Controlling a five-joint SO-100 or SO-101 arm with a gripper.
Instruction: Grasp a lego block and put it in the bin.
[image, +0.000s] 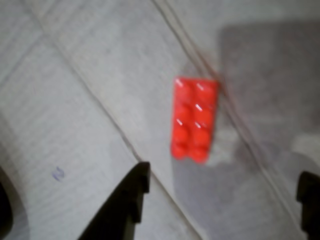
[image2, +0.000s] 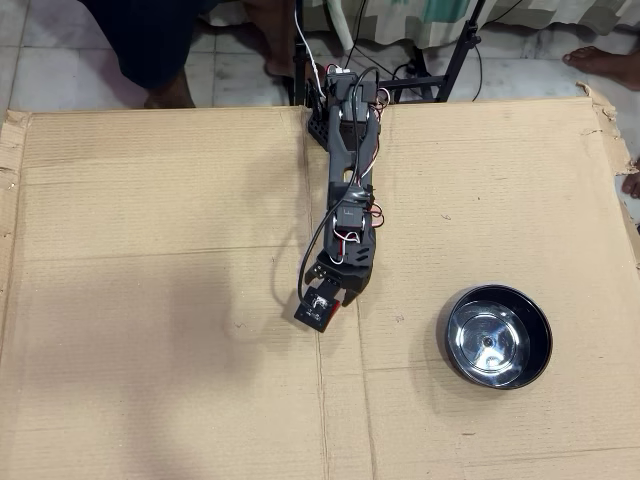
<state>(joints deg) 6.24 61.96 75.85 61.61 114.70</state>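
In the wrist view the red lego block (image: 195, 119) lies flat on the cardboard, studs up, just ahead of my gripper (image: 225, 178). The gripper is open and empty, its two dark fingers apart at the bottom of that view, with the block ahead of the gap between them. In the overhead view the gripper (image2: 330, 297) hangs low over the middle of the cardboard and hides the block. The bin (image2: 497, 381), a round black bowl with a shiny silver inside, stands apart to the right of the gripper.
A large cardboard sheet (image2: 150, 250) with creases covers the work area. The arm's base (image2: 340, 95) is clamped at the sheet's far edge. A person's bare feet (image2: 600, 55) and stand legs lie beyond that edge.
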